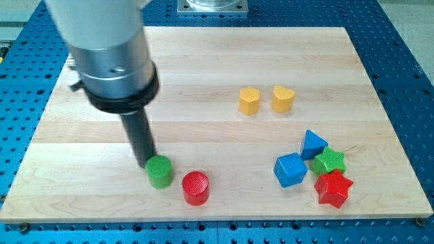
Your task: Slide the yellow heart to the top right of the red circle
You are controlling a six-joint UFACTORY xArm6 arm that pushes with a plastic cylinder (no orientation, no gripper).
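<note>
Surface: we are working on a pale wooden board (203,74) lying on a blue perforated table (407,41).
Near edge: the red plastic circle (196,188) is sitting beside the green plastic circle (159,171).
My tip (148,163): we are touching the green circle's upper left; no gripper to report.
Right cluster: red star (333,188), green star (329,161), blue cube (291,169), blue triangle (312,144).
Far: the yellow plastic heart (283,98) is lying well up-right of the red circle, lobes up, point facing the view's bottom, beside a yellow hexagon (249,100).

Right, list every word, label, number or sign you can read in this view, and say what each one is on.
None: no readable text shows anywhere.
The wooden board, the blocks, such as the yellow heart and red circle, and the arm above my tip carry no visible print.
</note>
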